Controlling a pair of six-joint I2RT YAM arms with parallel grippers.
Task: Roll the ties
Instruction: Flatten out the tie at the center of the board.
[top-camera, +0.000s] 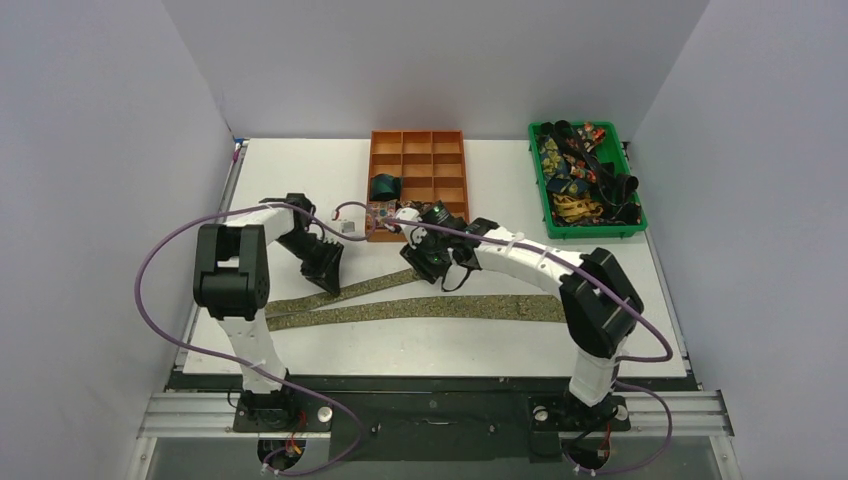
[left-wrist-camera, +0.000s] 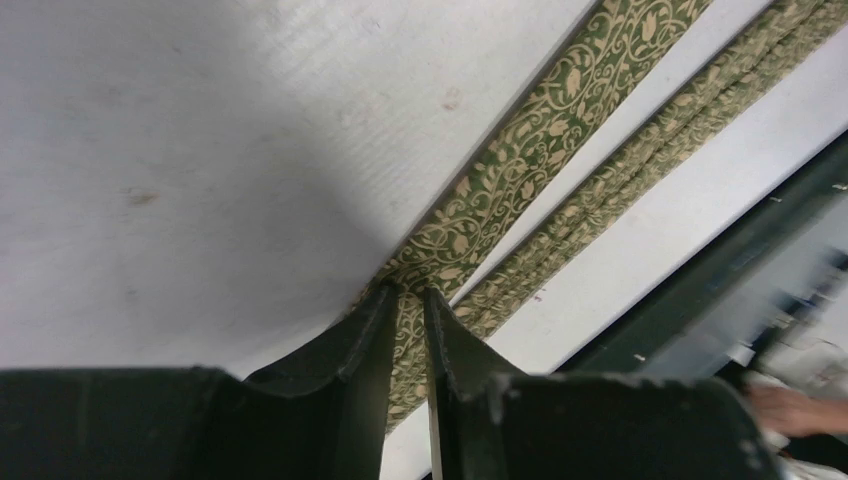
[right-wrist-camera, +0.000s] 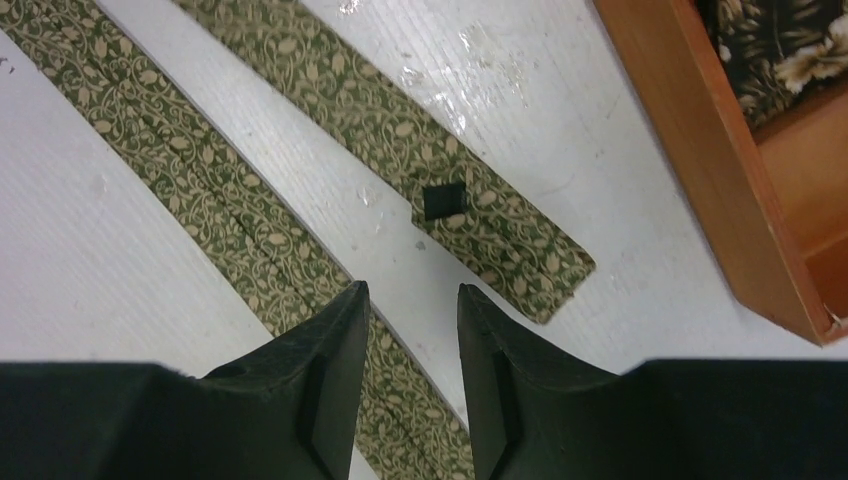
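Left fingers (left-wrist-camera: 360, 370) tight on the flat olive-gold, vine-patterned tie (left-wrist-camera: 540, 150); right fingers (right-wrist-camera: 320, 380) apart, empty above it.

Lab robot cell: white walls (top-camera: 100, 150), bolted arms (top-camera: 240, 330)

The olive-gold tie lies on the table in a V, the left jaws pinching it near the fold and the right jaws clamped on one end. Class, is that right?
No. The right gripper holds nothing: its jaws stand open over the olive-gold tie, as the right wrist view shows. The rest stands: a V on the table, the left gripper pinching it near the fold.
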